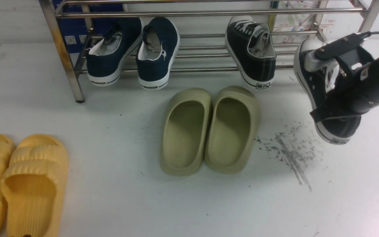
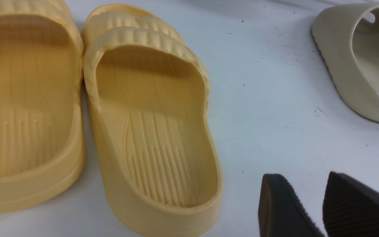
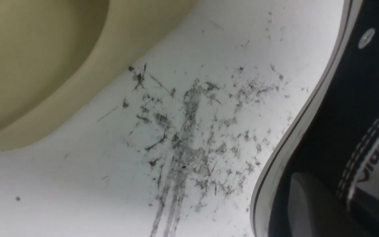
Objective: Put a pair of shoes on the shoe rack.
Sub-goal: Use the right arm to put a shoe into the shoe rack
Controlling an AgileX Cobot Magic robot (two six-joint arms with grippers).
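Note:
The shoe rack [image 1: 192, 14] of steel tubes runs across the back. One black sneaker [image 1: 252, 56] of the pair leans on its lower bars, heel toward me. The other sneaker [image 1: 311, 82] hangs tilted off the floor at the rack's right end, toe toward the rack. My right gripper [image 1: 331, 105] is shut on its side wall. In the right wrist view one finger [image 3: 308, 204] lies against the outside of that sneaker [image 3: 347, 98]. My left gripper [image 2: 303, 179] is open and empty above the floor, beside the yellow slides; it is out of the front view.
Navy slip-ons [image 1: 133, 49] fill the rack's left half. Olive slides [image 1: 209, 128] lie on the floor before the rack, left of the held sneaker. Yellow slides [image 1: 21, 184] sit at the near left. Black scuff marks [image 1: 288, 151] streak the floor under the held sneaker.

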